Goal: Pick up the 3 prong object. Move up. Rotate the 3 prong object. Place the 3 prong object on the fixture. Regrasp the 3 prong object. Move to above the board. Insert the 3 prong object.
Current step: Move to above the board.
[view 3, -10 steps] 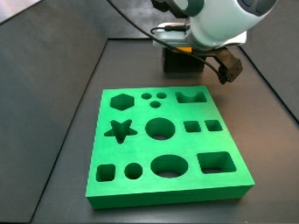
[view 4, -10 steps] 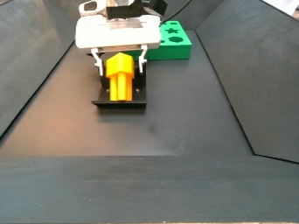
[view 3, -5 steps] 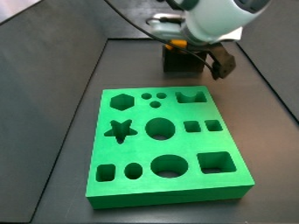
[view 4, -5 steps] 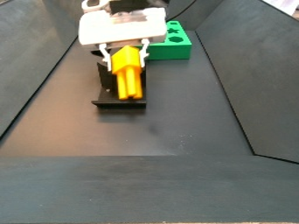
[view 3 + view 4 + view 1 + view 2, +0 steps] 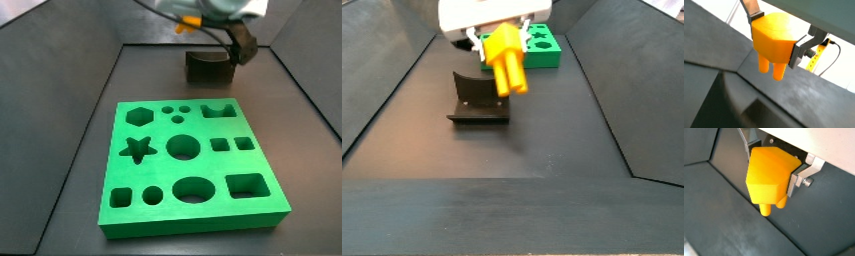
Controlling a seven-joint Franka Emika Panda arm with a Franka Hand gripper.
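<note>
My gripper [image 5: 501, 40] is shut on the orange-yellow 3 prong object [image 5: 506, 60] and holds it in the air above the fixture [image 5: 477, 100], tilted, with the prongs pointing down and forward. In both wrist views the block [image 5: 777, 37] [image 5: 769, 172] sits between the silver fingers [image 5: 805, 47] [image 5: 796, 178], prongs sticking out past them. The dark fixture [image 5: 209, 67] stands bare on the tray floor behind the green board [image 5: 187, 165]. In that side view the gripper [image 5: 238, 42] is above the fixture and the piece is mostly hidden. The board's corner [image 5: 544, 46] shows behind the gripper.
The dark tray floor is bounded by sloping walls [image 5: 382, 100] on both sides. The board's three small holes [image 5: 175, 109] lie near its far edge, close to the fixture. Cables [image 5: 181, 25] trail from the wrist.
The gripper has lifted the 3 prong object off the fixture, which now stands bare. The piece has risen and tilted, and the arm has moved up toward the top of the side view.
</note>
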